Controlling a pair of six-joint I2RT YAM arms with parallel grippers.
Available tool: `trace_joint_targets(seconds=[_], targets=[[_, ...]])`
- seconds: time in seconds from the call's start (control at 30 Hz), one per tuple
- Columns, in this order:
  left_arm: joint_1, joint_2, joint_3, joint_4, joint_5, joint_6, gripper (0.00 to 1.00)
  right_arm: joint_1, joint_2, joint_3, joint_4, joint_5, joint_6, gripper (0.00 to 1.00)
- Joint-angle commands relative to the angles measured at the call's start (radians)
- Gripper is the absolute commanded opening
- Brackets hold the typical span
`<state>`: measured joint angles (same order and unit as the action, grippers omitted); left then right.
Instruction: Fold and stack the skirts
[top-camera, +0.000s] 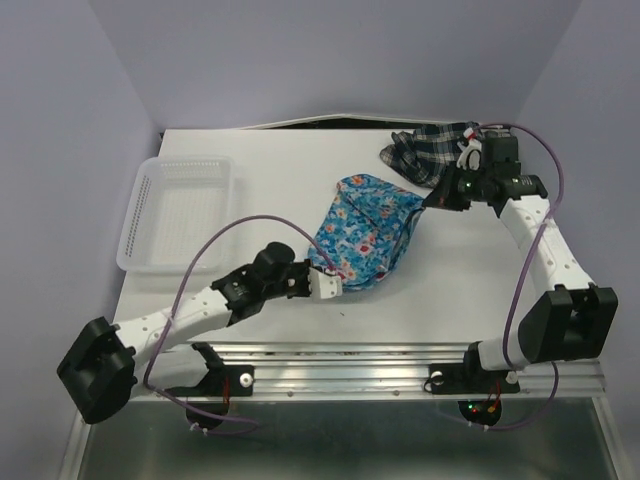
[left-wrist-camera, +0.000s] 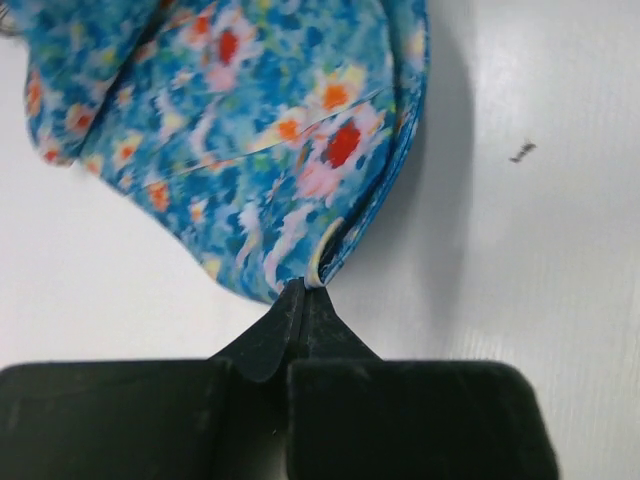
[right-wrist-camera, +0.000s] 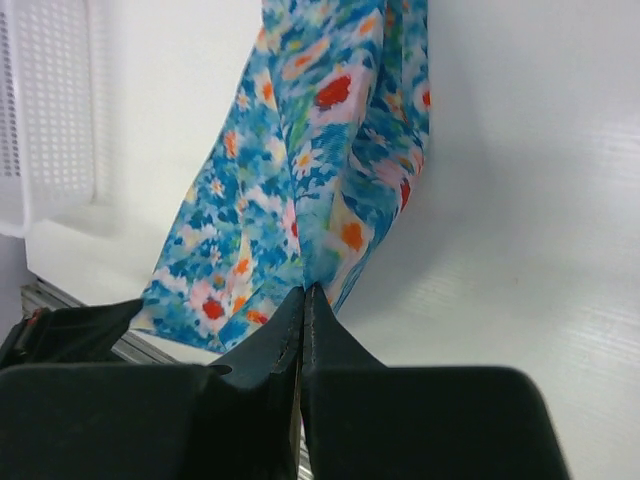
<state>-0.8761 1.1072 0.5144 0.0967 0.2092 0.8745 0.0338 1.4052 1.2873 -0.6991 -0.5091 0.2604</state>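
The blue floral skirt (top-camera: 365, 230) hangs loosely between both grippers above the middle of the table. My left gripper (top-camera: 330, 284) is shut on its near edge; the left wrist view shows the cloth (left-wrist-camera: 250, 130) pinched at the fingertips. My right gripper (top-camera: 432, 197) is shut on its far right corner, with the cloth (right-wrist-camera: 320, 190) hanging from the closed tips. The plaid skirt (top-camera: 425, 148) lies crumpled at the far right of the table, partly behind my right arm.
A white lattice basket (top-camera: 178, 210) stands at the left side of the table and shows at the left edge of the right wrist view (right-wrist-camera: 45, 110). The metal rail (top-camera: 400, 365) runs along the near edge.
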Motion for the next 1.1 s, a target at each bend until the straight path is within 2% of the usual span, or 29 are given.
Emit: trace_joint_targets(seconds=[0.0, 0.13, 0.23, 0.3, 0.47, 0.63, 0.83, 0.97, 1.07], targets=[[0.135, -0.084, 0.197, -0.04, 0.021, -0.242, 0.0, -0.011, 0.044, 0.182, 0.122, -0.04, 0.027, 0.01], [0.259, -0.044, 0.415, -0.084, 0.022, -0.346, 0.0, -0.011, 0.147, 0.415, 0.119, -0.045, 0.051, 0.01], [0.295, -0.026, 0.571, -0.06, -0.014, -0.387, 0.0, -0.011, 0.211, 0.576, 0.133, -0.042, 0.115, 0.01], [0.299, -0.015, 0.619, -0.031, -0.034, -0.396, 0.0, -0.011, 0.227, 0.647, 0.176, -0.032, 0.148, 0.01], [0.333, 0.083, 0.722, 0.011, -0.079, -0.391, 0.0, -0.011, 0.262, 0.713, 0.291, 0.009, 0.192, 0.01], [0.443, 0.219, 0.786, 0.095, -0.053, -0.41, 0.0, -0.011, 0.409, 0.826, 0.319, 0.072, 0.178, 0.01], [0.535, 0.371, 0.972, 0.11, -0.011, -0.419, 0.0, -0.011, 0.596, 1.047, 0.342, 0.075, 0.163, 0.01], [0.548, 0.453, 1.119, 0.098, 0.004, -0.385, 0.0, -0.011, 0.644, 1.139, 0.371, 0.06, 0.154, 0.01], [0.548, 0.451, 1.153, 0.095, 0.004, -0.365, 0.0, -0.011, 0.623, 1.15, 0.371, 0.052, 0.128, 0.01]])
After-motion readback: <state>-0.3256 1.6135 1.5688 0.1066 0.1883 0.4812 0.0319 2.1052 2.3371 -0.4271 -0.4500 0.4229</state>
